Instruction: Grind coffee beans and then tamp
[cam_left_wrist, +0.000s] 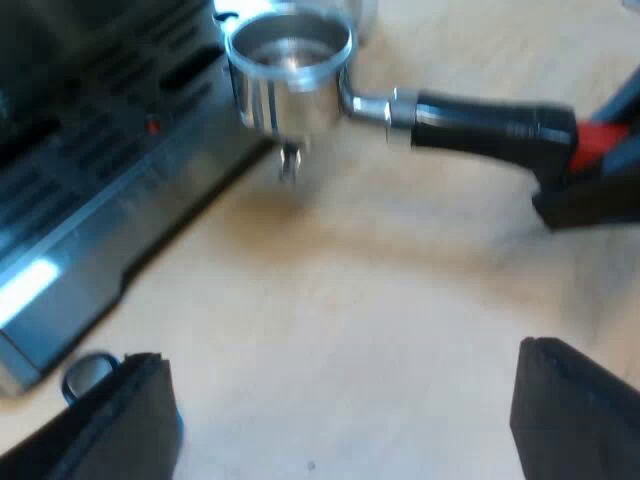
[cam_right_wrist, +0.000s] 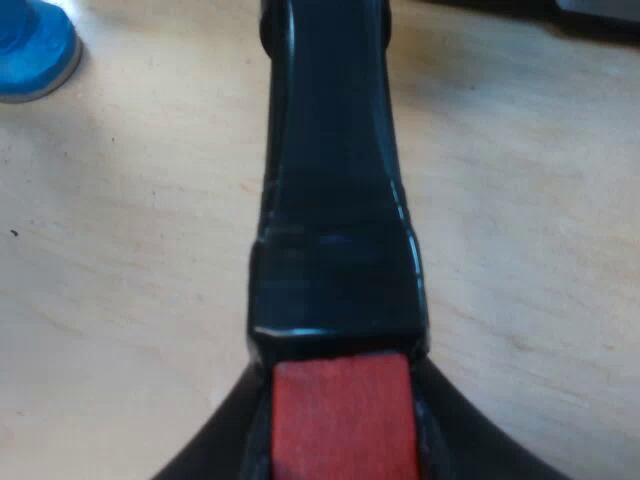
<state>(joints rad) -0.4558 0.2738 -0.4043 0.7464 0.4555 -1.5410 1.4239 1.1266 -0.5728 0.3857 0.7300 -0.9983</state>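
Our left pincer (cam_left_wrist: 338, 358) hangs over the table (cam_left_wrist: 380, 290), its 2 fingers wide apart and empty. Ahead of it, the holder (cam_left_wrist: 290, 75) is just beside the espresso machine (cam_left_wrist: 90, 180), and its basket looks bare. Our right pincer (cam_right_wrist: 340, 430) is clamped on the handle's red end. We should keep that grip firm and the basket level as we seat it for grinding.

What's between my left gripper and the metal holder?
Only bare wooden tabletop, seen in the left wrist view, between the left gripper and the holder.
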